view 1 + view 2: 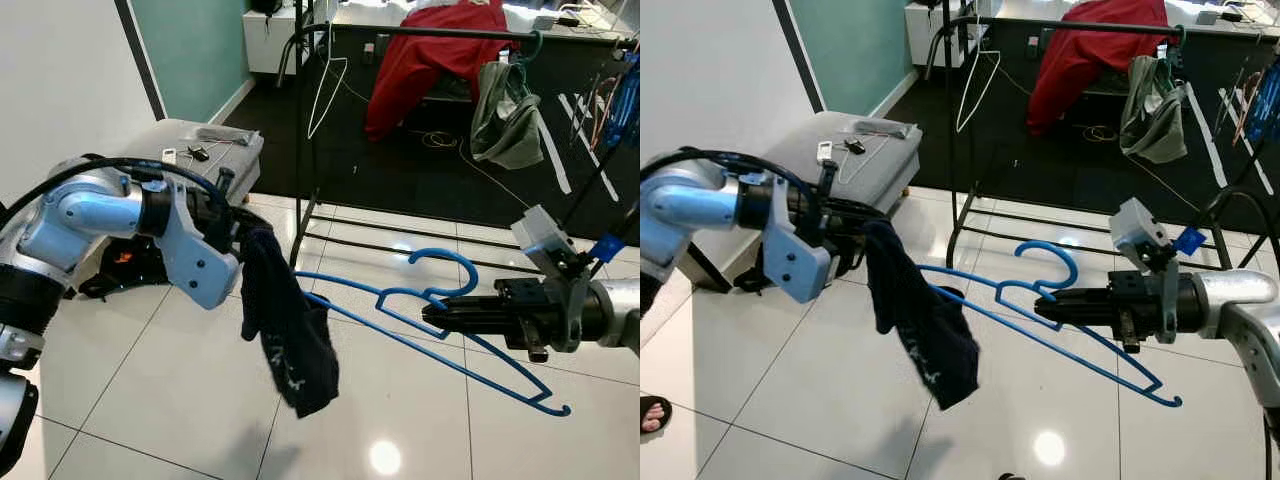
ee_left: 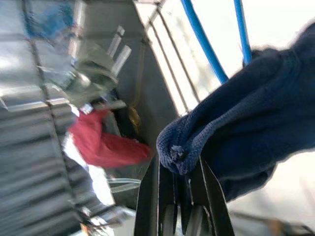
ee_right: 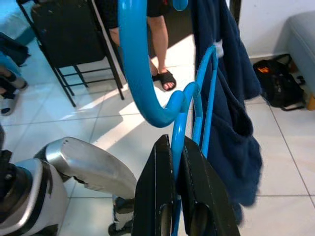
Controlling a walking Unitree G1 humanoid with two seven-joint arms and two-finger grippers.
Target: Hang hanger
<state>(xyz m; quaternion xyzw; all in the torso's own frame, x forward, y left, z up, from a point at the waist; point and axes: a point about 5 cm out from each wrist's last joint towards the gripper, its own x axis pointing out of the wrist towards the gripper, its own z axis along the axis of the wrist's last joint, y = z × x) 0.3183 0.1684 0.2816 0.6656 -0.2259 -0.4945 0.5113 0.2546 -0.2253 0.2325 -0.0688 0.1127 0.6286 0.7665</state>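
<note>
Blue plastic hanger is being clamped at its neck by the right gripper, while the left gripper is pinching the dark navy garment draped on it.

Blue hanger was held upright in the air, neck clamped between the right gripper fingers, hook curling up just past the fingertips. Dark navy garment hung off its far end, pinched by the left gripper.
</note>
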